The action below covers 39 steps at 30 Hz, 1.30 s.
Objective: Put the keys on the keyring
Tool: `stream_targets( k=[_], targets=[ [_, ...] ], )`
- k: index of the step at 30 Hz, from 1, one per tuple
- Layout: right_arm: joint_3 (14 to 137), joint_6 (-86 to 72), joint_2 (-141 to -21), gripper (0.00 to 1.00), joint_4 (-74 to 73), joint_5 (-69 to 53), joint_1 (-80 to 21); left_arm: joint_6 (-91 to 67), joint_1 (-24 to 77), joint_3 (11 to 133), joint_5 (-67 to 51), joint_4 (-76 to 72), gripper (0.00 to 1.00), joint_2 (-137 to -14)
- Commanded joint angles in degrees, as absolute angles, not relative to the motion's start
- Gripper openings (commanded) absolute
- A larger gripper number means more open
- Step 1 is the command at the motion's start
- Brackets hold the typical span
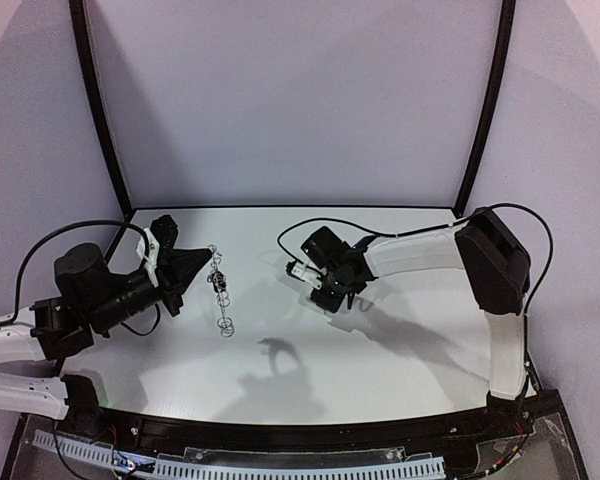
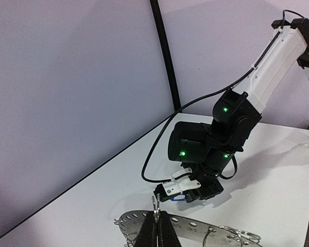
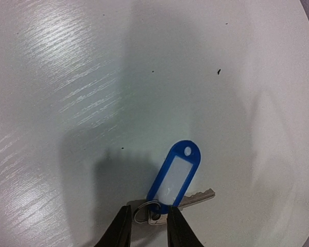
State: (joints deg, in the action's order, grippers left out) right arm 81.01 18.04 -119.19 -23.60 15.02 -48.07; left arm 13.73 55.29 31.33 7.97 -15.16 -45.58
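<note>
1. the white counter (image 1: 400,350) is walled by a pale backdrop (image 1: 300,100) between two black posts (image 1: 100,110) that rise from its far corners. a black cable (image 2: 159,149) loops off the right arm above the far half of the counter. a few small dark specks (image 3: 219,71) lie on the surface below the right hand.
2. nothing stands between the two hands. they face each other across a bare gap, above the middle of the counter.
3. the left hand (image 1: 205,262) reaches in from the left edge, its fingers (image 2: 154,231) pressed together on the rim of the keyring (image 2: 195,226).
4. the right hand (image 3: 150,218) is raised near the centre of the counter and points down at it. its fingers are open, with the small split ring (image 3: 144,212) of a key (image 3: 195,197) between them, and the key and its blue tag (image 3: 176,175) lie on the surface below the fingertips.
5. the keyring is held on edge in the air between the left edge and the centre. from above it shows only as a thin line of wire loops. in the left wrist view it is a flat grey perforated disc with silver wire loops along its rim.
6. the blue tag is an oval with a white label window and a hole at its far end. the silver key blade lies beside it.
</note>
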Motion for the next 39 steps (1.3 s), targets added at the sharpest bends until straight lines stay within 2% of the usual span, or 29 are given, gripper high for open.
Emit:
stream_targets(
  k=[1, 7, 9, 17, 26, 39],
  targets=[
    [81.96, 18.17, -121.58, 0.23, -24.43, 15.75, -48.78, 13.01, 55.04, 30.96, 7.77, -16.27, 0.01, -44.65],
    [81.86, 17.9, -121.78, 0.04, -24.57, 16.14, -48.87, 12.76, 55.04, 30.94, 7.67, -15.96, 0.01, -44.16],
    [81.91, 17.6, -121.64, 0.0, -24.36, 16.37, -48.9, 12.62, 55.09, 30.97, 7.5, -15.86, 0.01, -44.05],
    [79.67, 17.2, -116.66, 0.0, -19.39, 16.14, -48.96, 12.26, 55.07, 30.94, 6.89, -15.17, 0.01, -42.83],
    [68.67, 18.1, -100.37, 0.0, -6.83, 10.01, -49.04, 12.52, 55.05, 30.85, 6.02, -15.52, 0.01, -42.41],
    [54.1, 19.13, -80.79, 0.0, 10.7, -13.31, -49.04, 15.77, 55.05, 33.7, -1.75, -13.79, 0.01, -43.71]
  ],
)
